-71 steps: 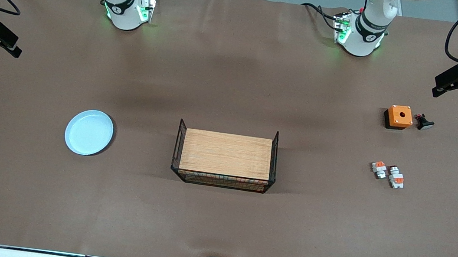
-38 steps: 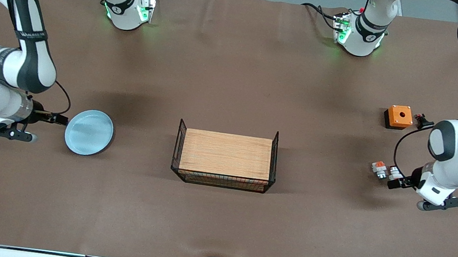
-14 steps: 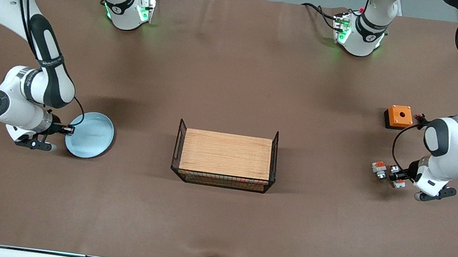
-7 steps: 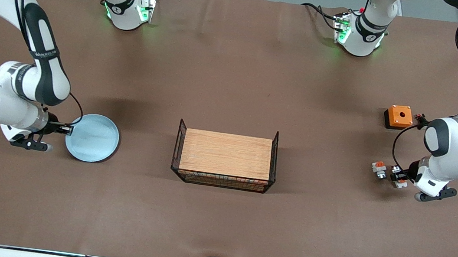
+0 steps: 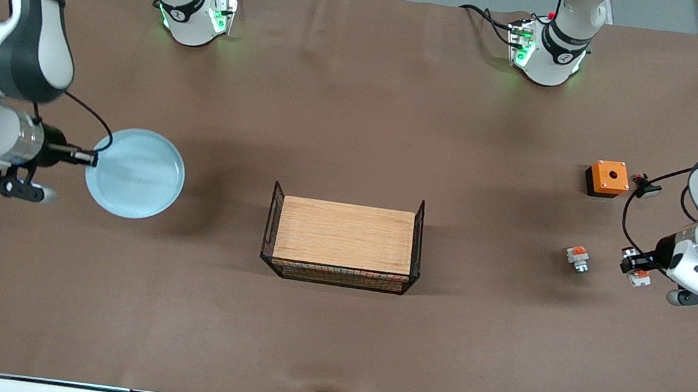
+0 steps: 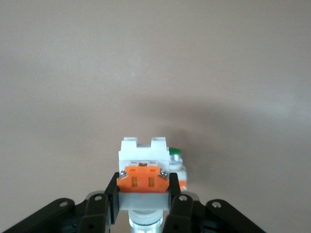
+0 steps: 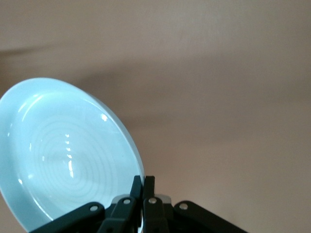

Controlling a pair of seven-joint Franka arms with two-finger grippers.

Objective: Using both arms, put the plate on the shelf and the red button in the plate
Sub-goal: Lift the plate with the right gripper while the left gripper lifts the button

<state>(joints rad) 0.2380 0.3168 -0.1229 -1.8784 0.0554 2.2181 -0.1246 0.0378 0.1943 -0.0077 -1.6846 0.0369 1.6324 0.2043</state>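
**Front view.** Round, shallow, pale blue plate (image 5: 135,173) with raised rim: lifted over the table toward the right arm's end, at about nine o'clock from the wooden-topped black wire basket (image 5: 344,237). The right gripper (image 5: 85,157) is pinched onto its rim at the plate's nine o'clock edge. Judged stiff, smooth and likely slippery; an edge grip leaves the far rim unsupported, so it may sag or swing.
Small white plastic red button (image 5: 635,266) with orange-red patch: clamped in the left gripper (image 5: 633,264), over the table toward the left arm's end, at three o'clock from the basket. Judged light and rigid.
Also seen: short white-and-orange block (image 5: 578,258) on the table; orange square box with a hole (image 5: 607,178) at twelve o'clock from it.

**Left wrist view.** The left gripper (image 6: 143,194) fingers press the flat sides of the red button (image 6: 144,177), orange patch facing the camera; a squared, secure hold the front view cannot confirm.

**Right wrist view.** The right gripper (image 7: 144,187) fingers stand nearly together on the thin rim of the plate (image 7: 63,155). Shows the plate tilted, with glossy concentric rings.
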